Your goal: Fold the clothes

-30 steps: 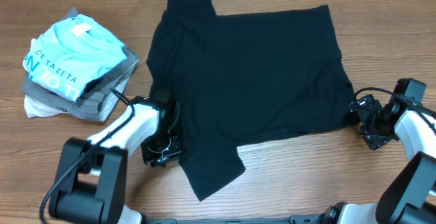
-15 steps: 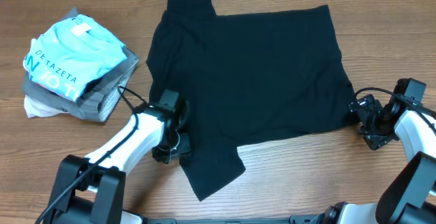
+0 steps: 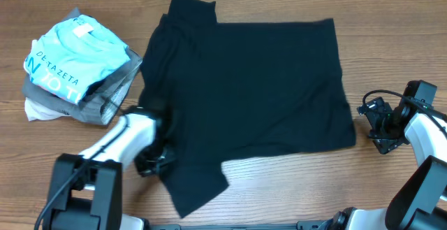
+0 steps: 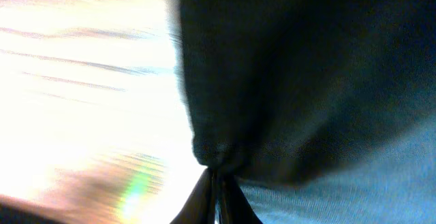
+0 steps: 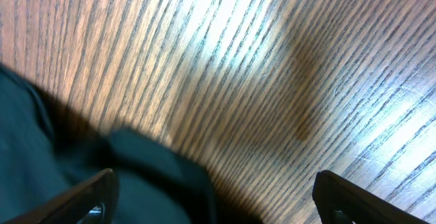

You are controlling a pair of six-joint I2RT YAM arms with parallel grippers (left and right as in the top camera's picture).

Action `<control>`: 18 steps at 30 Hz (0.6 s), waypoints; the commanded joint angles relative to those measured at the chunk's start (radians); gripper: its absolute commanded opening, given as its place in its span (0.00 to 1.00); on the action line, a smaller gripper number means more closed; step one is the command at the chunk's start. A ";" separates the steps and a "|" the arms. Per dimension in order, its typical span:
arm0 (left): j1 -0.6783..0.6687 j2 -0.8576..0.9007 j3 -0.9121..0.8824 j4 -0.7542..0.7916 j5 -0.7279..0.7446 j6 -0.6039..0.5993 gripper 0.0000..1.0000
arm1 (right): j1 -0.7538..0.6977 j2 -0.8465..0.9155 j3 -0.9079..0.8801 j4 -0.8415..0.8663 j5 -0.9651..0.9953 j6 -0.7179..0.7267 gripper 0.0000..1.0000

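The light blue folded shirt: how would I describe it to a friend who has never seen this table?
Start at the brown wooden table and find the large black T-shirt spread across its middle. Left of it, the light blue folded shirt lies on top of a grey garment and a white garment; it alone carries white lettering.

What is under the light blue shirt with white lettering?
A grey fabric garment, and below it a white garment, only its edge showing. The light blue shirt covers the rest of both.
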 commanded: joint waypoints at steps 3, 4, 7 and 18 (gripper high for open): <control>0.184 0.010 -0.009 0.042 0.008 0.035 0.04 | 0.011 -0.001 -0.008 -0.018 0.000 0.000 0.94; 0.202 0.010 -0.009 0.054 0.031 0.056 0.04 | 0.017 -0.001 -0.008 -0.039 -0.005 0.000 0.94; 0.230 0.010 -0.009 0.074 0.076 0.085 0.04 | 0.052 -0.001 -0.019 -0.080 -0.005 -0.011 0.88; 0.225 0.010 -0.009 0.089 0.076 0.105 0.08 | 0.214 -0.001 -0.144 0.205 -0.091 -0.187 0.70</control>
